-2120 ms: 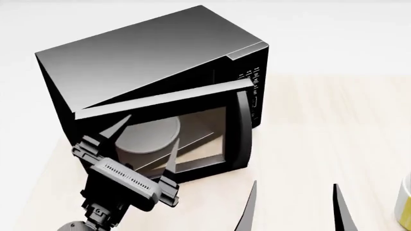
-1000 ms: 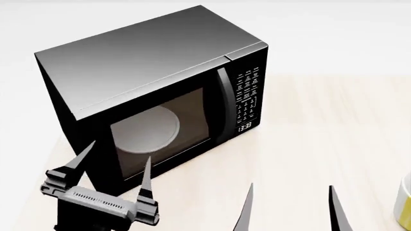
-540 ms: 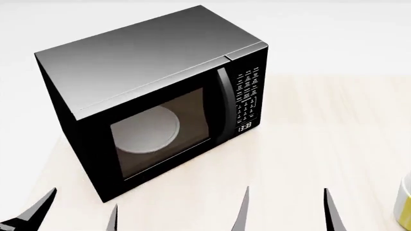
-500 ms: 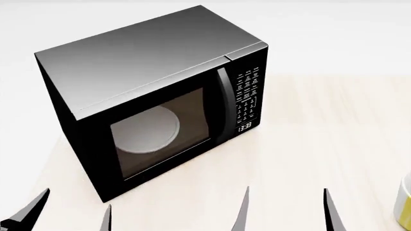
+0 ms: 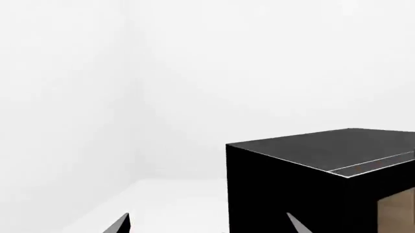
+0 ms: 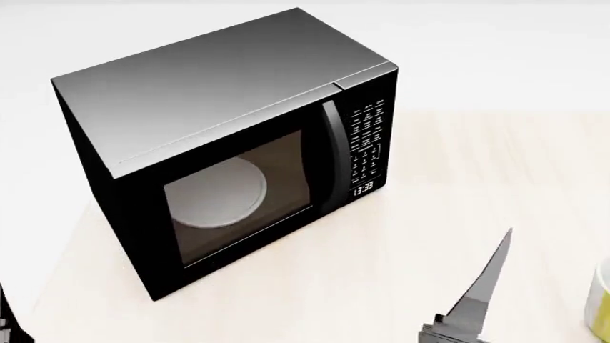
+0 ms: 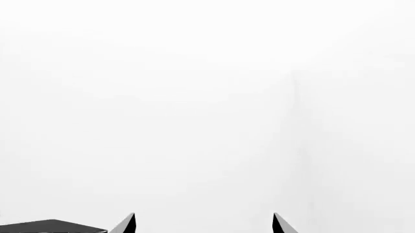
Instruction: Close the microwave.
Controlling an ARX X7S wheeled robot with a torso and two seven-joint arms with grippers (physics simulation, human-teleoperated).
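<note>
The black microwave point(image 6: 228, 143) stands on the table with its glass door shut flush. The curved handle point(image 6: 331, 153), keypad point(image 6: 370, 143) and clock point(image 6: 363, 189) face me, and the white turntable plate point(image 6: 216, 193) shows through the window. My left gripper point(image 5: 209, 224) is open and empty, low at the microwave's left front corner point(image 5: 311, 184), clear of it. My right gripper point(image 7: 204, 222) is open and empty in front of the microwave's right side. In the head view it shows as one raised finger point(image 6: 491, 279). The right wrist view catches only a sliver of the microwave's top point(image 7: 52, 227).
The light wooden table point(image 6: 476, 179) runs to the right of the microwave. A yellow-green mug point(image 6: 601, 300) is cut off by the head view's right edge. White walls lie behind.
The microwave door has gone from part open to fully shut. My left gripper has drawn back down and left, nearly out of the head view. My right gripper has risen and turned edge-on.
</note>
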